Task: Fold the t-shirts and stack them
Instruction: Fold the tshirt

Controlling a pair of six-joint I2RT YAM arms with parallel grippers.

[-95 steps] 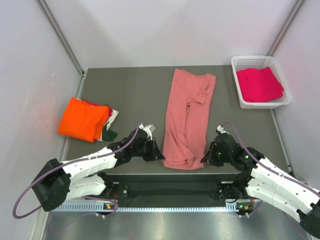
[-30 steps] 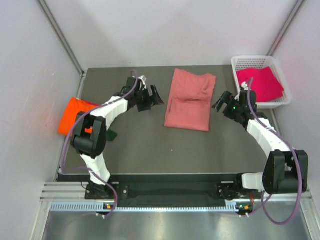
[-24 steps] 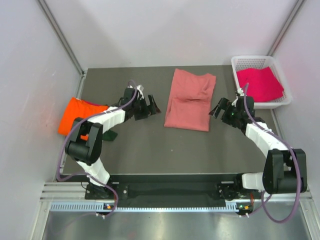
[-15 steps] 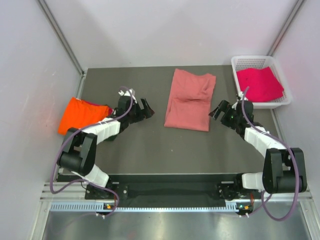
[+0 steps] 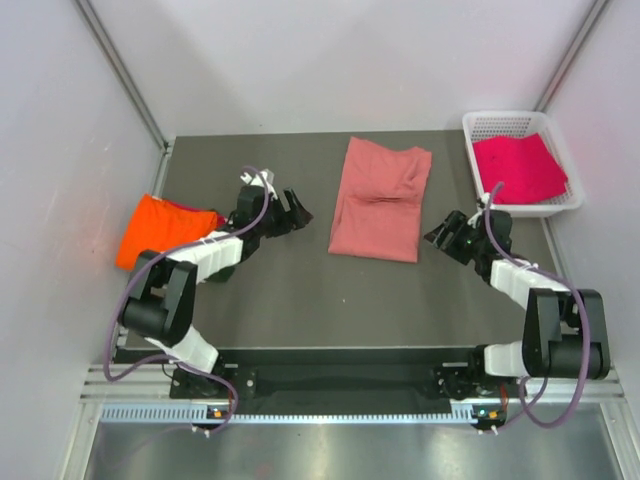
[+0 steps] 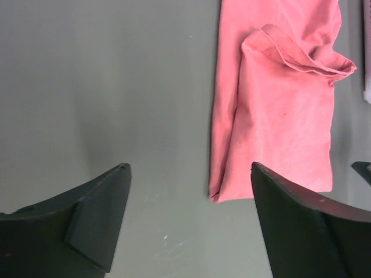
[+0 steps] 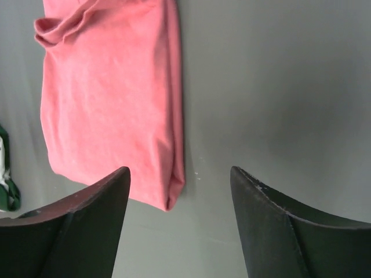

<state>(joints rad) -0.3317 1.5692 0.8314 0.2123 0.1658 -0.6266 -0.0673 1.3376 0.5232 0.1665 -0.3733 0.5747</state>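
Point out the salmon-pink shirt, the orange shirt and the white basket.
salmon-pink shirt (image 5: 380, 205): top view, middle of the folded cloth
orange shirt (image 5: 158, 232): top view, middle of its upper face
white basket (image 5: 505, 123): top view, far mesh wall

A dark grey table (image 5: 300, 300) is enclosed by pale walls (image 5: 350, 60) at left, top and right, and a metal rail (image 5: 330, 412) is seen along the bottom.
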